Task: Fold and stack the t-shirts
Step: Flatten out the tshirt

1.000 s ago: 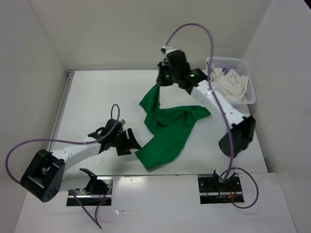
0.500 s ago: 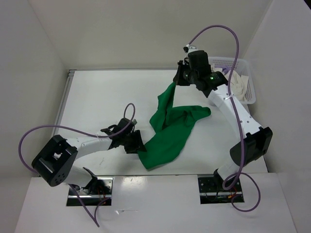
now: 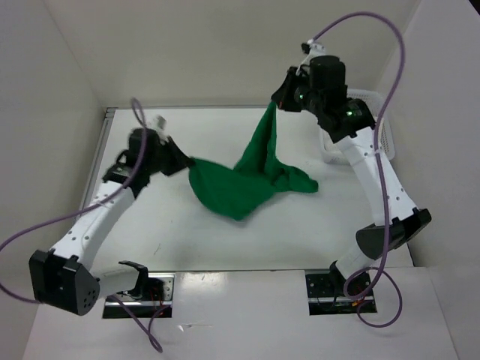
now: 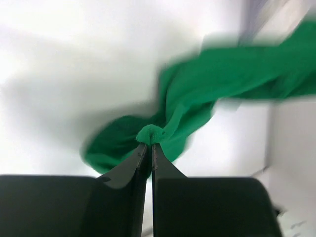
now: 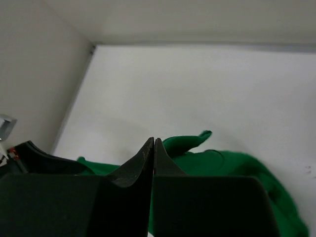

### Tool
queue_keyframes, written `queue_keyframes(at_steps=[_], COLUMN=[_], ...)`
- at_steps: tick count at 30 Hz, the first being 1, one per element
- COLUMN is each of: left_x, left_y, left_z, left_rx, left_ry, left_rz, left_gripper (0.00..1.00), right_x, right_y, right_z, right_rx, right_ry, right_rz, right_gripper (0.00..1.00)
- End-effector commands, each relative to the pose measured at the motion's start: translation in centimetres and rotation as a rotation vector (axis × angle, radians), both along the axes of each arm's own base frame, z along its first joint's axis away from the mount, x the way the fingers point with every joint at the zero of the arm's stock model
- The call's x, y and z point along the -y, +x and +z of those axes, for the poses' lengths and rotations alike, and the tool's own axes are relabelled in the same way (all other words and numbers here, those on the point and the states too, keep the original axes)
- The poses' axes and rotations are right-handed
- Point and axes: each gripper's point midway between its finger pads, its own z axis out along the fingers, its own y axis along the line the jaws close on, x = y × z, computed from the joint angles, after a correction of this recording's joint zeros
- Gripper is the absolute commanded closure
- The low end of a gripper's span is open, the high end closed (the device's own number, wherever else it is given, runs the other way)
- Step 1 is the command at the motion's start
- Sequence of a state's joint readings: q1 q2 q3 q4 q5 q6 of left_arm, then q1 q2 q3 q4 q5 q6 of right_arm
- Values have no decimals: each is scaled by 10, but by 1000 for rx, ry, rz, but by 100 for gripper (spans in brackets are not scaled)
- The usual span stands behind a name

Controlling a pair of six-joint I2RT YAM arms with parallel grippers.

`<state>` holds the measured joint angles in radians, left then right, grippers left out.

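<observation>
The green t-shirt (image 3: 232,189) hangs stretched between both grippers above the white table (image 3: 180,232), its lower folds sagging toward the surface. My left gripper (image 3: 184,161) is shut on a bunched corner at the shirt's left end; in the left wrist view the fingertips (image 4: 149,146) pinch a knot of green cloth (image 4: 197,94). My right gripper (image 3: 276,105) is raised at the back right, shut on the shirt's top corner, and the cloth drops from it in a narrow strip. In the right wrist view the jaws (image 5: 154,142) are pressed together with green fabric (image 5: 237,168) below.
A white lattice basket (image 3: 328,148) stands at the back right, mostly hidden behind the right arm. White walls enclose the table at the left, back and right. Purple cables loop above both arms.
My left gripper shut on the shirt's near edge and carried it up and to the back left. My right gripper moved right and higher, pulling the shirt taut.
</observation>
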<state>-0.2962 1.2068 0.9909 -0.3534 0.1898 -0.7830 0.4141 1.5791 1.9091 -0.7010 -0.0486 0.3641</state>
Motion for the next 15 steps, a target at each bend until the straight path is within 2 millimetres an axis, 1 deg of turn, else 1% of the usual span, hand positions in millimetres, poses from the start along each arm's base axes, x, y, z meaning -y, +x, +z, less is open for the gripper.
queue_keyframes(at_steps=[1, 2, 3, 4, 5, 6, 7, 8, 9, 10, 11, 12, 13, 14, 15], left_x=[-49, -57, -67, -74, -78, -86, -90, -96, -105, -111, -117, -123, -136, -141, -148], left_y=[15, 17, 18, 20, 22, 21, 19, 17, 19, 13, 9, 9, 6, 0, -2], left_z=[95, 111, 123, 139, 156, 183, 199, 215, 227, 254, 268, 276, 283, 301, 304], left_rx=[220, 252, 271, 301, 347, 405, 434, 476, 498, 549, 581, 594, 601, 641, 645], left_ry=[29, 33, 54, 61, 78, 106, 114, 143, 173, 185, 212, 232, 267, 268, 295], left_rz=[38, 53, 84, 115, 127, 160, 186, 197, 243, 272, 293, 320, 378, 414, 440], left_gripper=[91, 91, 91, 91, 91, 91, 91, 91, 91, 91, 91, 91, 91, 91, 91], right_x=[16, 21, 27, 32, 38, 43, 46, 51, 54, 55, 58, 67, 69, 67, 76], right_y=[-23, -35, -40, -46, -61, -69, -77, -91, -96, -100, -109, -115, -115, -117, -110], right_z=[112, 143, 161, 173, 204, 215, 225, 246, 253, 260, 268, 278, 281, 283, 281], right_rx=[215, 275, 316, 335, 403, 428, 444, 493, 511, 528, 545, 576, 585, 590, 584], right_ry=[149, 187, 202, 223, 270, 280, 302, 338, 347, 369, 388, 407, 416, 422, 416], right_rz=[-48, -48, -65, -80, -79, -89, -89, -87, -86, -85, -84, -100, -95, -67, -90], right_gripper=[100, 100, 100, 100, 100, 100, 100, 100, 100, 100, 100, 100, 100, 100, 100])
